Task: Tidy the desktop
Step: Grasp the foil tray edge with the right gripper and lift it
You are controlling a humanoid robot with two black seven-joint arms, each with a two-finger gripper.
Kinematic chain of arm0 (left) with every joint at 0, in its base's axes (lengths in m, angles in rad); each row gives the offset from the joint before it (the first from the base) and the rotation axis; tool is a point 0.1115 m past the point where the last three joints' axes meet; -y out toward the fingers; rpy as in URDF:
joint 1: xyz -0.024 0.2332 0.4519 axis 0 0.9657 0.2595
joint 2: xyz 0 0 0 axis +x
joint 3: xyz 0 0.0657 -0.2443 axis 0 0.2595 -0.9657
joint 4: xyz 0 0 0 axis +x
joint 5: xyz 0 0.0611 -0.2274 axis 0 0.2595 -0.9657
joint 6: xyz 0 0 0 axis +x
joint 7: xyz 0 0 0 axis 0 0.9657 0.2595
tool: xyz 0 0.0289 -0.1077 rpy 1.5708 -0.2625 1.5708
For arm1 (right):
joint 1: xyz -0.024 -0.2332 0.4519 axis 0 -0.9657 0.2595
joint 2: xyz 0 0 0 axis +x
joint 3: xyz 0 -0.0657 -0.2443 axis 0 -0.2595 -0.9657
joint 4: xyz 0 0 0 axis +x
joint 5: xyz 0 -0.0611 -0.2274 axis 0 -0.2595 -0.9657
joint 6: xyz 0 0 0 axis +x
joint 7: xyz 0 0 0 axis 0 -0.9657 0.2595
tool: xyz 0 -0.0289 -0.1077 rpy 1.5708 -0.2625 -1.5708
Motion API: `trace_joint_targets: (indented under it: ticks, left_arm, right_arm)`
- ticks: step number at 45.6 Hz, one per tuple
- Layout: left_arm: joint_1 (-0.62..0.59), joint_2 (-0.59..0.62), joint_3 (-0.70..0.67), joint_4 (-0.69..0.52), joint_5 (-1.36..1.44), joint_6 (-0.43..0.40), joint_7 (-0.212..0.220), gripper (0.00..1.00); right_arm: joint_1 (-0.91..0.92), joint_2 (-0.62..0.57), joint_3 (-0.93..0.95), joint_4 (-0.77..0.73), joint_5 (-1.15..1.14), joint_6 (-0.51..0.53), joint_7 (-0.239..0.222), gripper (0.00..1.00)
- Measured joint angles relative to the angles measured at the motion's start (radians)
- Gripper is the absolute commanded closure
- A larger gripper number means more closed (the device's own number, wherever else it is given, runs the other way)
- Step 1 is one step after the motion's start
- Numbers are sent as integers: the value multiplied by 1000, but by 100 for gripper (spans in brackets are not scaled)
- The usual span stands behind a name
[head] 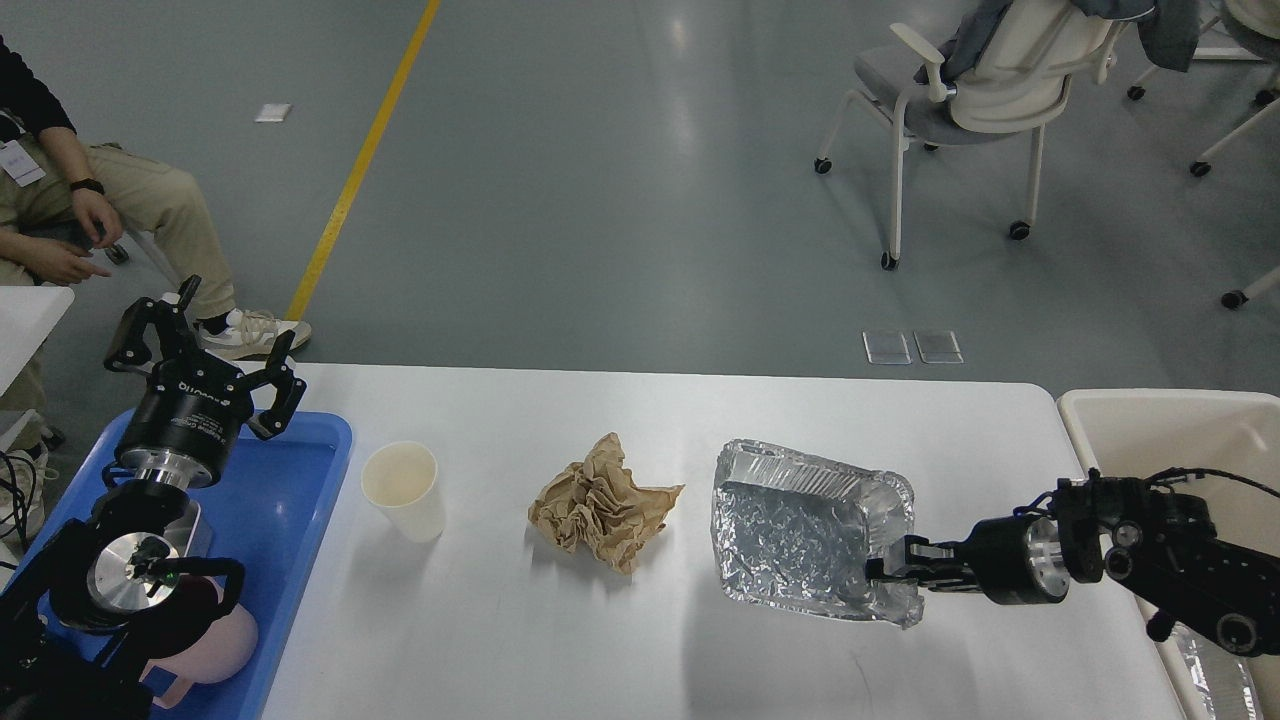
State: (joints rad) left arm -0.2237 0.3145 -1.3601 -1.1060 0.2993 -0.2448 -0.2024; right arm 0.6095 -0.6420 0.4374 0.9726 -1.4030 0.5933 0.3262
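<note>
The white desktop fills the lower half of the head view. On it stand a cream paper cup and a crumpled brown paper ball. My right gripper is shut on the right rim of a silver foil tray, which is lifted and tilted above the desktop. My left gripper is open and empty, raised over the far end of the blue tray.
A beige bin stands at the desktop's right end, with foil showing inside at the bottom right. A pink object lies in the blue tray under my left arm. A seated person is at far left; chairs stand beyond the desk.
</note>
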Motion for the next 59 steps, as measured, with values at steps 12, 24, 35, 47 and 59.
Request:
trace_joint_targets:
  ticks: [12, 24, 35, 47, 59]
  left_arm:
    - [2, -1, 9, 0, 0, 2, 2, 3]
    - [2, -1, 17, 3, 1, 7, 3, 3]
    - [2, -3, 19, 14, 1, 8, 3, 3]
    - [8, 0, 19, 22, 2, 6, 3, 3]
    - [13, 4, 25, 22, 3, 1, 6, 3]
  right_arm:
    - [56, -144, 9, 76, 62, 12, -14, 100]
    - [146, -237, 3, 118, 93, 31, -25, 100]
    - [307, -211, -1, 112, 95, 149, -196, 100]
    - [405, -54, -5, 74, 191, 233, -414, 100]
    - [448, 72, -9, 4, 295, 260, -501, 100]
